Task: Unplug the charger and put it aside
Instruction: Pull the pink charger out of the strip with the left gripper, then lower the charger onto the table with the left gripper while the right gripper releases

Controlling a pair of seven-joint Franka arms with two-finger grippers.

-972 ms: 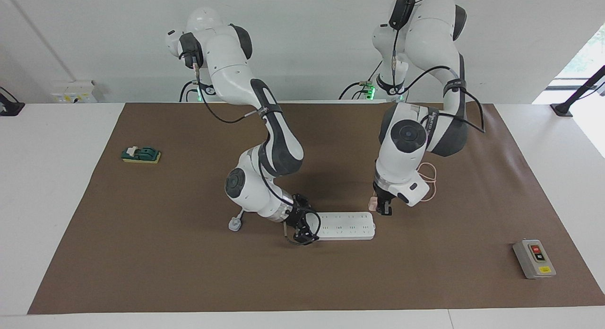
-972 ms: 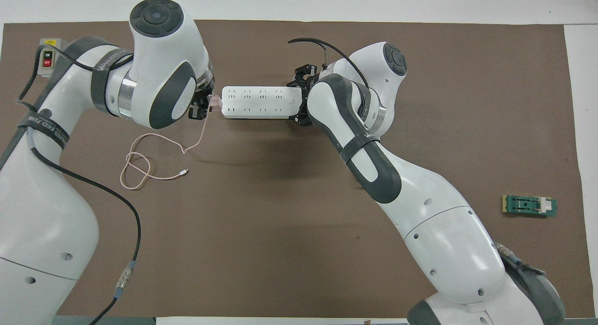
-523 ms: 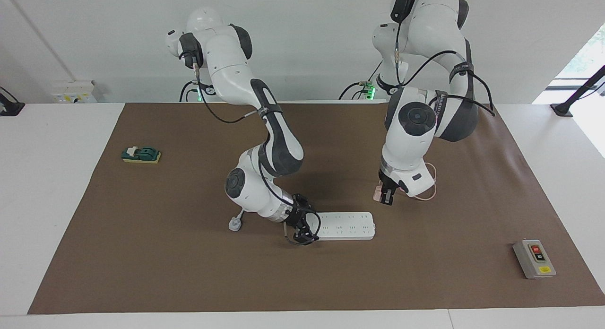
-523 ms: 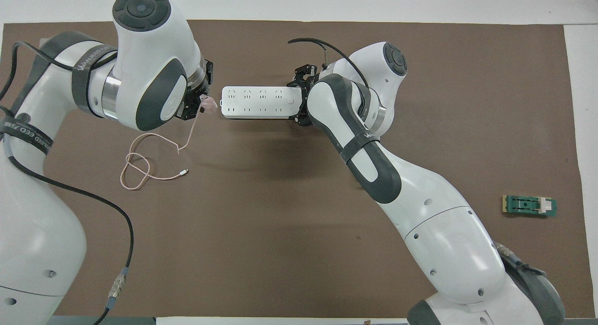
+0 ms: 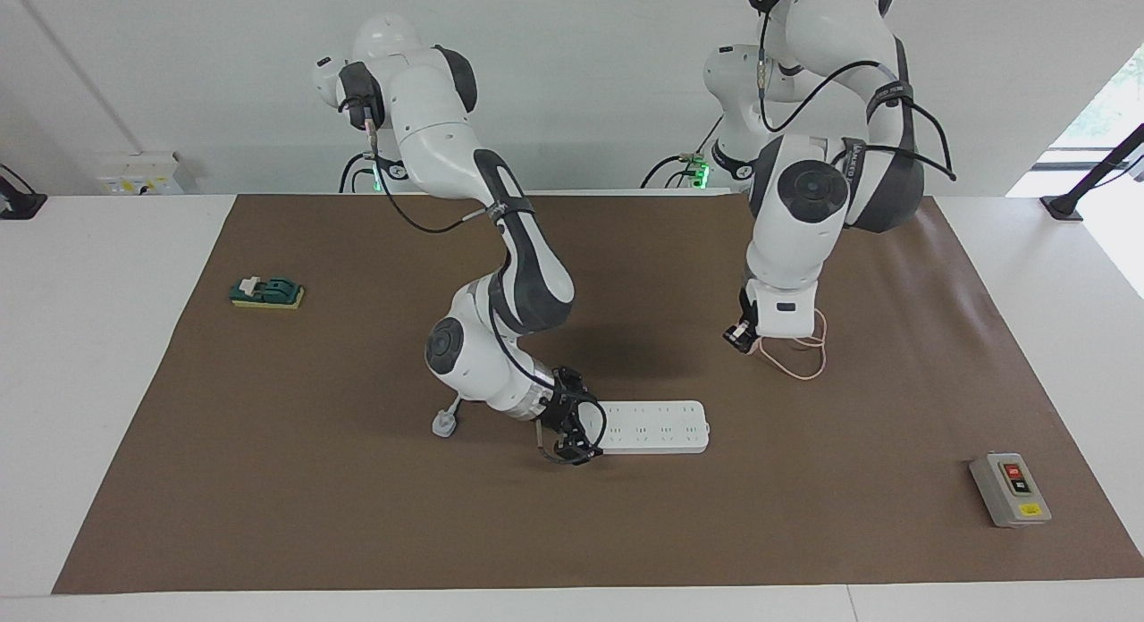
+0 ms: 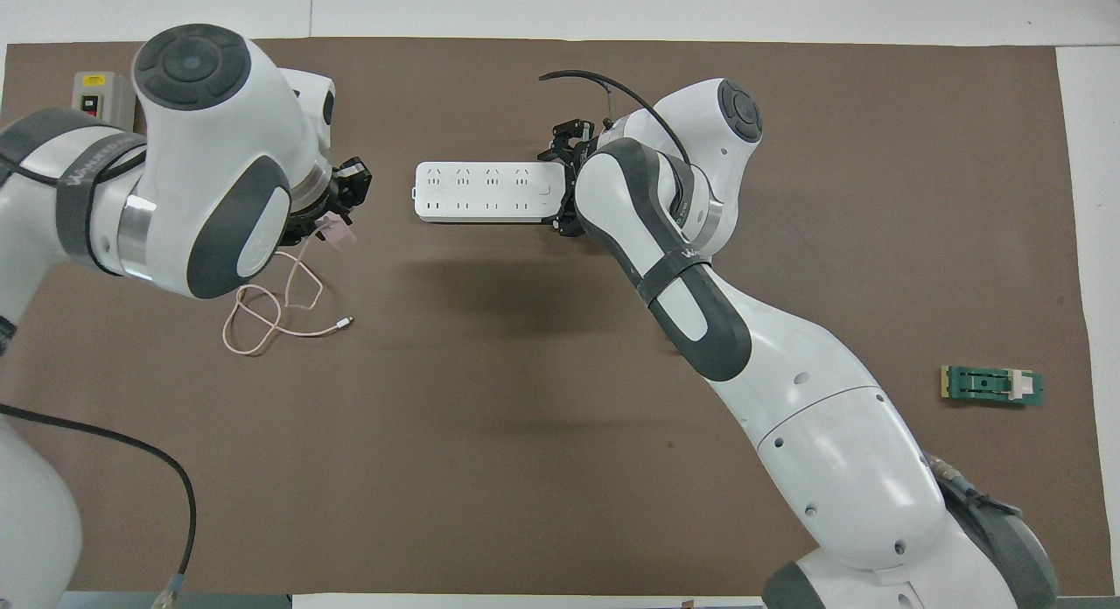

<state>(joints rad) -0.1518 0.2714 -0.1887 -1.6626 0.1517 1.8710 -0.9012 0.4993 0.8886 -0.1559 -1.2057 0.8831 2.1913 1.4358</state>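
My left gripper [image 5: 738, 337], raised over the brown mat [image 5: 357, 515] toward my left arm's end of the table, is clamped on the small pale pink cube-shaped charger [image 6: 336, 231]; its thin pink cable [image 6: 262, 316] hangs to a loop on the mat. Farther out, my right gripper [image 5: 572, 443] is open around the end of the long white plastic power strip [image 5: 657, 426], well apart from the charger.
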